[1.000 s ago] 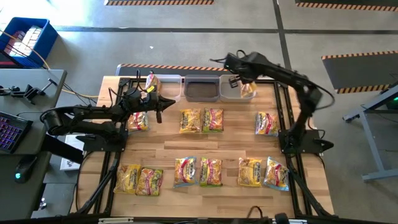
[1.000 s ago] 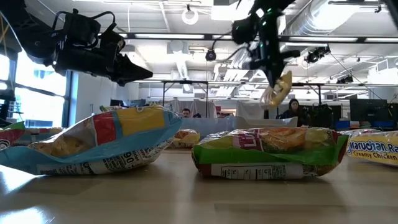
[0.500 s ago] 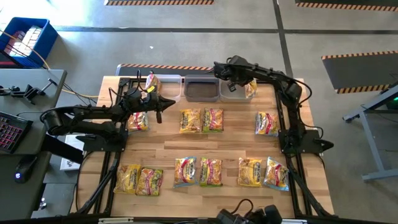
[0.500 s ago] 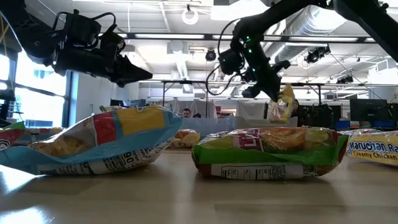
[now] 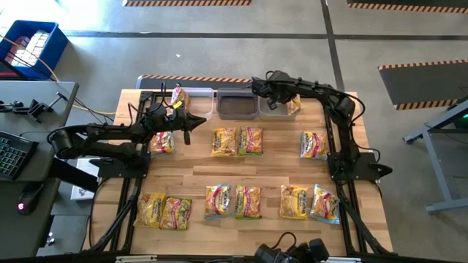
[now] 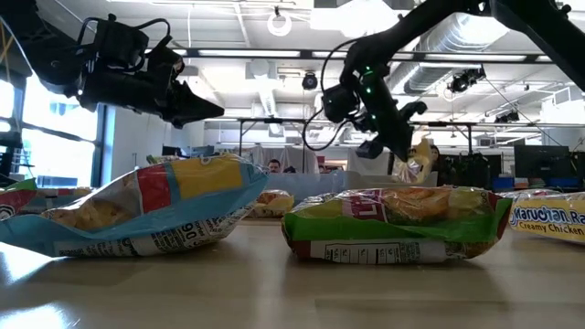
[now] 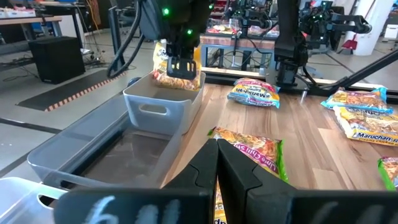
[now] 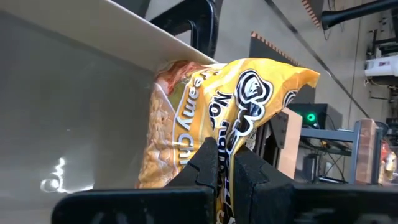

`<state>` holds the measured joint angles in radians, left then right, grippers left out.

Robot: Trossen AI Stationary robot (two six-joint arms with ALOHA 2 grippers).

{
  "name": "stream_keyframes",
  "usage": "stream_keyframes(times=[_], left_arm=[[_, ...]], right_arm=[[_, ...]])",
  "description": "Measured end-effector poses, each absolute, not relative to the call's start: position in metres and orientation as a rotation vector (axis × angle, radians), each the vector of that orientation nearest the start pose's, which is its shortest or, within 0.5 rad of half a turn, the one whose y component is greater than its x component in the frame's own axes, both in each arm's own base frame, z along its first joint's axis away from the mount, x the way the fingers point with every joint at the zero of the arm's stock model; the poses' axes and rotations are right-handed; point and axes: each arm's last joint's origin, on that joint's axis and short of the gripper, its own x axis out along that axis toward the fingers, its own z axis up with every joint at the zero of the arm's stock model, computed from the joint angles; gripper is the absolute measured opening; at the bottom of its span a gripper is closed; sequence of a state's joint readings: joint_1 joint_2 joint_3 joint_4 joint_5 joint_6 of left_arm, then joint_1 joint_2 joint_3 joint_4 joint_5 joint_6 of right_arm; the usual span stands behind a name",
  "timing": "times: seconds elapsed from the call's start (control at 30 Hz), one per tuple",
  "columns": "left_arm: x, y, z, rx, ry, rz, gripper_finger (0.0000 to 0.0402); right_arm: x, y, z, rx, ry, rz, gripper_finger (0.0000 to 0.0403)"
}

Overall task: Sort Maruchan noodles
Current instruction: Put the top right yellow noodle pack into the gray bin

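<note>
My right gripper (image 5: 285,102) is over the right-hand clear bin (image 5: 269,111) at the table's far edge, shut on a yellow Maruchan noodles packet (image 8: 233,93) whose lower part is inside that bin. My left gripper (image 5: 191,119) hovers shut, holding nothing, above bare table, right of a packet (image 5: 162,142) at the far left. Another packet (image 5: 178,96) stands in the left bin (image 5: 197,102). More packets lie flat on the table: two at the middle (image 5: 224,141), one at the right (image 5: 313,145), several along the near edge (image 5: 247,201). My right gripper pinches the yellow packet by one edge (image 8: 231,144) between its two fingers, coming from above and slanting down. The packet hangs below the fingers, tilted, beside the right bin's wall (image 8: 74,93); I cannot tell whether it touches the bin's bottom.
The middle bin (image 5: 235,104) stands between the other two, dark inside. A desk with a keyboard (image 5: 11,153) and a blue crate (image 5: 29,47) lie left of the table. Bare wood shows across the table's middle (image 5: 241,169).
My right gripper has gone down into the right-hand bin with the yellow packet, tipping steeper and rolling a little. The packet, hanging well above the bin a second ago, now has its lower part inside it. My left arm has kept still.
</note>
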<state>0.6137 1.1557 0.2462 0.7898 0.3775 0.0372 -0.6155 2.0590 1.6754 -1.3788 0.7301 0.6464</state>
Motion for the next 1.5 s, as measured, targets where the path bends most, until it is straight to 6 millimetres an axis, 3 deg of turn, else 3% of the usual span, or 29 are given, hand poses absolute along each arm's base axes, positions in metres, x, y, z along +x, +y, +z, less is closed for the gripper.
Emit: stream_keyframes(times=[0.97, 1.5], left_arm=[[0.174, 0.11, 0.177, -0.029, 0.113, 0.239, 0.0], [0.174, 0.11, 0.177, -0.03, 0.115, 0.238, 0.0]], right_arm=[[0.301, -0.239, 0.178, 0.3, 1.466, -1.517, 0.0004], [0.3, -0.241, 0.181, 0.321, 1.477, -1.509, 0.0151]])
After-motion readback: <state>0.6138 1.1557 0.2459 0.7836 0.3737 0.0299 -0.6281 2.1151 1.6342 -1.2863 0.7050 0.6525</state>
